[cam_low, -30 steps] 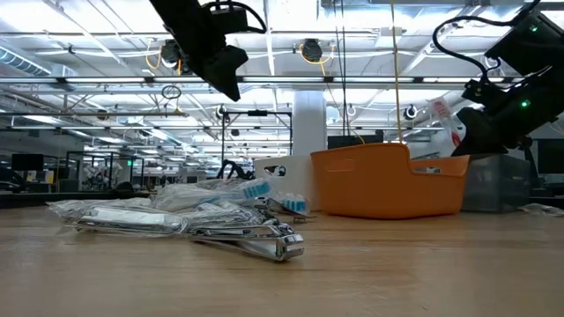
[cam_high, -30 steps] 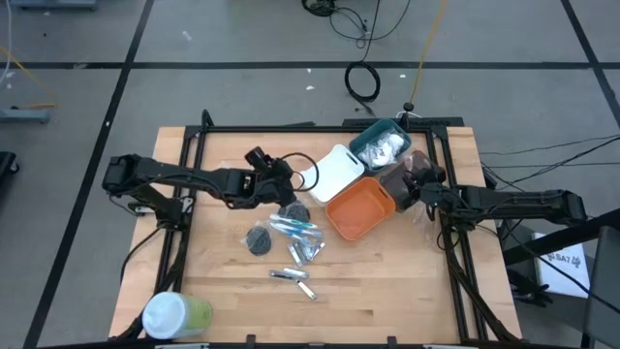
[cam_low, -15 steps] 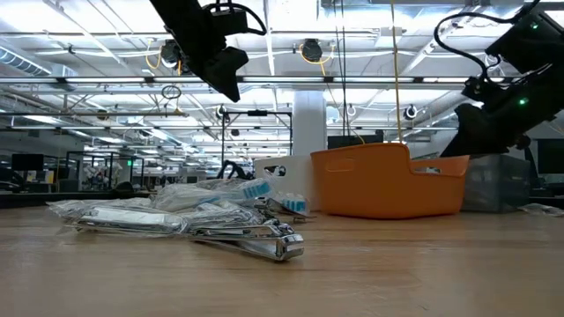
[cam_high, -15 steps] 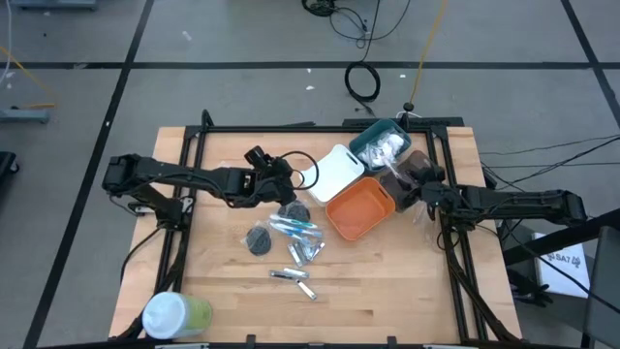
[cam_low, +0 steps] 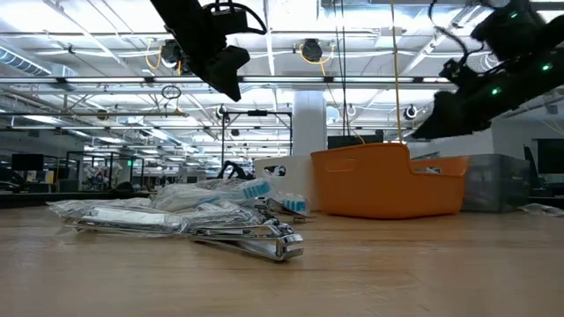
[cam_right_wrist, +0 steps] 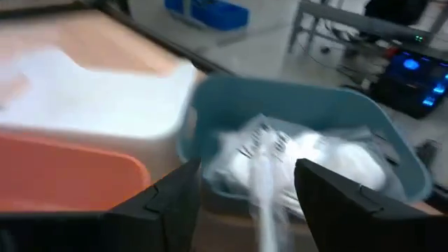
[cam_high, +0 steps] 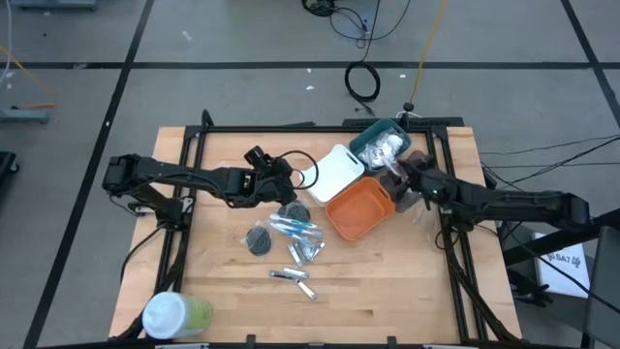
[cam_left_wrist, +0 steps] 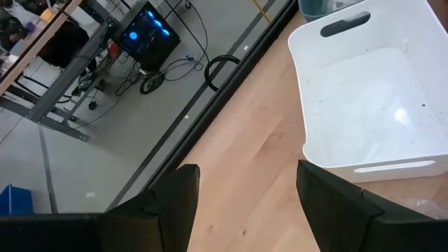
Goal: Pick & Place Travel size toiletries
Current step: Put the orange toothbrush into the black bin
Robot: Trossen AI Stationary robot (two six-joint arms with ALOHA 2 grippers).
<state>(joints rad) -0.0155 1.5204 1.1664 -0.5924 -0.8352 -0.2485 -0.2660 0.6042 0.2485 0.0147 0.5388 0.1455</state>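
Orange bin (cam_high: 358,210) as reference. Teal bin (cam_high: 381,145) behind it holds white packets (cam_high: 383,147). Right gripper (cam_high: 397,174) between them, fingers apart, empty. Left gripper (cam_high: 287,193) left of it, open, empty, above the toiletries pile (cam_high: 291,237).

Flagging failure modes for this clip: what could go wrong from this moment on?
1. The right gripper, fingers open, has a white packet in front of it near the teal bin; it might fall outside the bin.
2. The remaining toiletries lie heaped and overlapping, so a grasp could lift several or scatter them.
3. The left gripper hangs open by the white bin and might nudge it.
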